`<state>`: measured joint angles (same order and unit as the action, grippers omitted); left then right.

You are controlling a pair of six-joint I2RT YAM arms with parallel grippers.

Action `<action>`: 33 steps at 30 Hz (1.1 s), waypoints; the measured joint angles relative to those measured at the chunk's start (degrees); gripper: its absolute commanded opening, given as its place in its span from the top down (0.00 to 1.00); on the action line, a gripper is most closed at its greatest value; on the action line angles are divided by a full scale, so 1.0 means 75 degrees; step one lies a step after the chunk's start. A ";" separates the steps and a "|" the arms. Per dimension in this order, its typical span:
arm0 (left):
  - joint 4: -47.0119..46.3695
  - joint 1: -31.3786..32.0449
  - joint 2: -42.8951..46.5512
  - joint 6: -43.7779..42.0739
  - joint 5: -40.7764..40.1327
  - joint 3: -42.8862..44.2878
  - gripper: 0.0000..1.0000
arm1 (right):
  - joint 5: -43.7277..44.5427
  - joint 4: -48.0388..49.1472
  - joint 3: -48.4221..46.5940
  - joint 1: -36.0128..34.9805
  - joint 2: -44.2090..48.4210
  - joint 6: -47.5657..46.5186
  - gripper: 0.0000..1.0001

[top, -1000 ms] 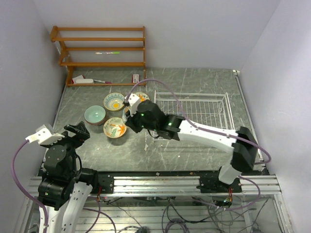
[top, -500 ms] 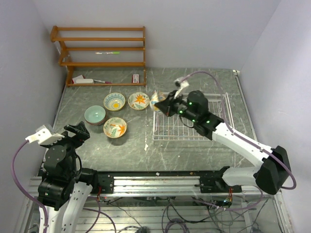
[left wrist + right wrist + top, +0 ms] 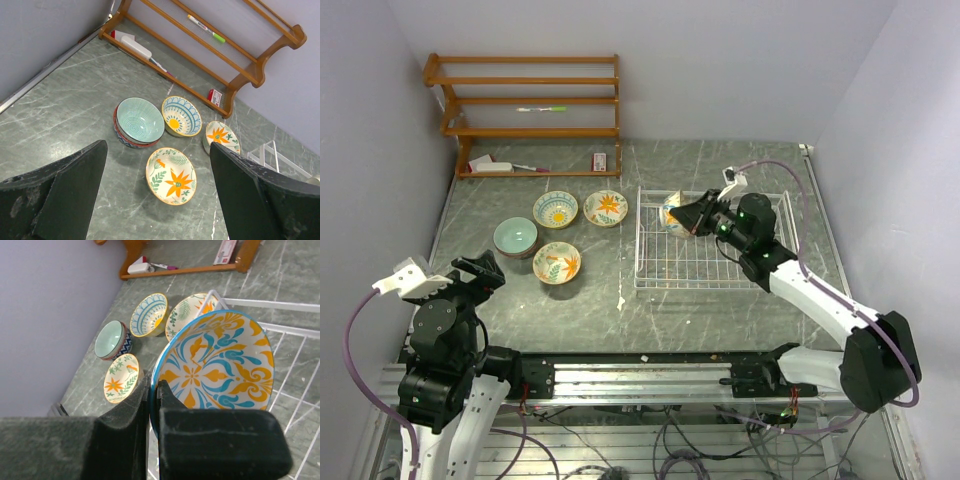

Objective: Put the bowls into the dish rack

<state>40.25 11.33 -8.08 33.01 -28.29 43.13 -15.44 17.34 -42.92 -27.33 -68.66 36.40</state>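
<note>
Right gripper [image 3: 698,213] is clamped on the rim of a blue-and-orange patterned bowl [image 3: 220,360], held tilted on edge over the left end of the white wire dish rack [image 3: 715,193]. Can't tell if the bowl touches the wires. Left gripper [image 3: 157,150] has its jaws spread wide with nothing in them, hovering near the table's [image 3: 520,300] front left. Four-bowl cluster sits left of the rack: teal bowl [image 3: 140,120] nested in a reddish-brown one, blue-ringed bowl [image 3: 181,116], orange-flower bowl [image 3: 222,136], leaf-pattern bowl [image 3: 171,175]. Wooden shelf [image 3: 530,100] stands at the back.
</note>
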 measured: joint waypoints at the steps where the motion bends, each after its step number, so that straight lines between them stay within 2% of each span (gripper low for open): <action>1: 0.0000 0.0000 0.0000 0.0000 0.0000 0.0000 0.05 | -0.0064 0.0108 0.0082 0.0111 -0.0047 0.0131 1.00; 7: 0.0000 0.0000 0.0000 0.0000 0.0000 0.0000 0.05 | -0.0568 0.0997 0.0460 0.0586 -0.0606 0.0871 1.00; 19: 0.0000 0.0000 0.0000 -0.0003 0.0003 0.0000 0.05 | -0.1749 0.3902 0.1233 0.1087 -0.2241 0.2731 1.00; 33: 0.0000 0.0000 0.0000 -0.0003 0.0003 0.0000 0.05 | -0.1766 0.6796 0.1367 0.1145 -0.4188 0.4415 1.00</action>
<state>40.25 11.33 -8.08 32.99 -28.27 43.13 -28.69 68.31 -32.67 -18.74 -100.07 69.52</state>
